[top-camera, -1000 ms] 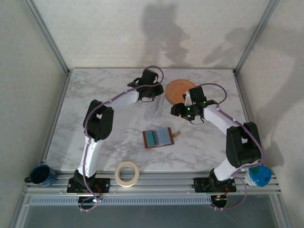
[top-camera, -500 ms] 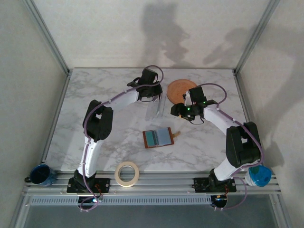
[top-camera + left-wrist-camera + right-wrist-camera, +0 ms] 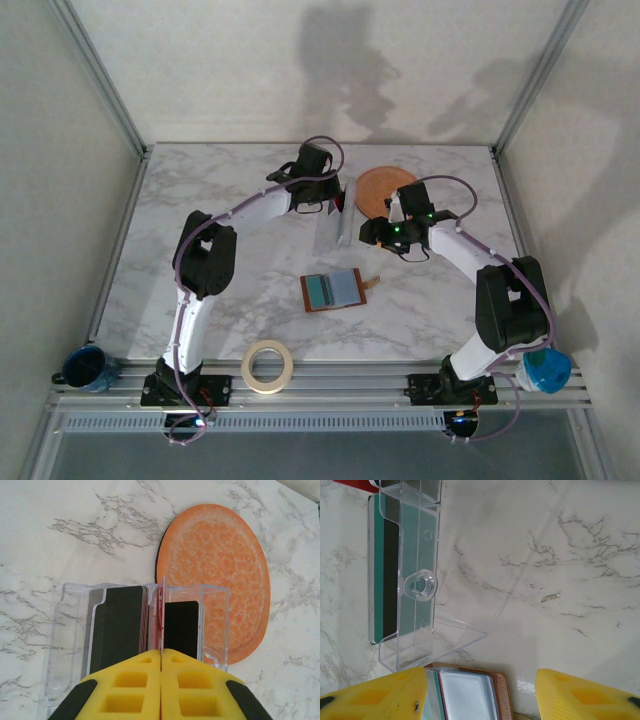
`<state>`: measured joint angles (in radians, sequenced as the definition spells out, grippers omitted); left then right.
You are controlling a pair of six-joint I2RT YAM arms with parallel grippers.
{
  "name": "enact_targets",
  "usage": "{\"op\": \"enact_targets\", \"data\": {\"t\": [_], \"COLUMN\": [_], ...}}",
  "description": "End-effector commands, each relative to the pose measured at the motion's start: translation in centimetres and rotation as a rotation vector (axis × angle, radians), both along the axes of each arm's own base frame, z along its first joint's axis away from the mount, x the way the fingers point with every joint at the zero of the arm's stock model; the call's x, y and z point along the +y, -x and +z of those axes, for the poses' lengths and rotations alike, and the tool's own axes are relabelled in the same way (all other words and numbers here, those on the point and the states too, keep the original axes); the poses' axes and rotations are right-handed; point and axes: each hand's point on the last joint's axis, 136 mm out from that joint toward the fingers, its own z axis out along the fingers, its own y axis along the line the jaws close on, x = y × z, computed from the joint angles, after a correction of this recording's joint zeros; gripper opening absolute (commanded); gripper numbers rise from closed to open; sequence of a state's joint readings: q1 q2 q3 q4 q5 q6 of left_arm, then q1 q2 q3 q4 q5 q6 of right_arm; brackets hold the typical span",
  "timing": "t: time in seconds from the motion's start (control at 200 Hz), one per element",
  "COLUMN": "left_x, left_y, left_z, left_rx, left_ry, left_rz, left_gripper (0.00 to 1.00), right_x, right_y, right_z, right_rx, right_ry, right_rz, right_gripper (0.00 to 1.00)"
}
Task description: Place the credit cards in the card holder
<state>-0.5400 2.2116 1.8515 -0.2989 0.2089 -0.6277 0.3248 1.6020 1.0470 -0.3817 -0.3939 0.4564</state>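
Red card [image 3: 161,611] stands edge-on, pinched in my left tool [image 3: 161,654] over the clear case [image 3: 70,630]; my right tool [image 3: 481,685] hangs released above the wallet [image 3: 502,696].

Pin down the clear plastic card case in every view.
Top external: clear case mid-table, left of the orange plate.
Left wrist: lower centre, the plate showing through its right part.
Right wrist: upper left, above the brown wallet.
Shared landmark: the veined marble tabletop.
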Motion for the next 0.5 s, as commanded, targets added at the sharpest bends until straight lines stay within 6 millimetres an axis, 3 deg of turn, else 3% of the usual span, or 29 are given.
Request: {"op": "enact_targets", "data": {"t": [0.0, 0.12, 0.245, 0.375, 0.496], "left_x": [0.3, 0.2, -0.3, -0.6, -0.5], "left_y": [0.3, 0.4, 0.3, 0.4, 0.4], "left_z": [3.1, 2.7, 2.4, 2.5, 2.4], "left_rx": [-0.044, -0.036, -0.029, -0.022, -0.017], "left_ry": [0.000, 0.003, 0.020, 0.029, 0.026], "left_rz": [0.001, -0.001, -0.013, -0.023, -0.019], "left_gripper": [0.05, 0.05, 0.05, 0.03, 0.03], "right_x": [0.1, -0.1, 1.4, 2.7, 3.8], "right_y": [-0.7, -2.7, -5.4, -7.3, -8.4], "right_z": [0.7, 3.1, 5.7, 5.6, 5.6], "right_rx": [-0.016, -0.072, -0.132, -0.132, -0.254], "right_ry": [-0.004, -0.018, -0.104, -0.160, -0.191], "right_rz": [0.011, -0.025, -0.029, -0.010, 0.067], "right_gripper": [0.61, 0.70, 0.73, 0.77, 0.84]}}
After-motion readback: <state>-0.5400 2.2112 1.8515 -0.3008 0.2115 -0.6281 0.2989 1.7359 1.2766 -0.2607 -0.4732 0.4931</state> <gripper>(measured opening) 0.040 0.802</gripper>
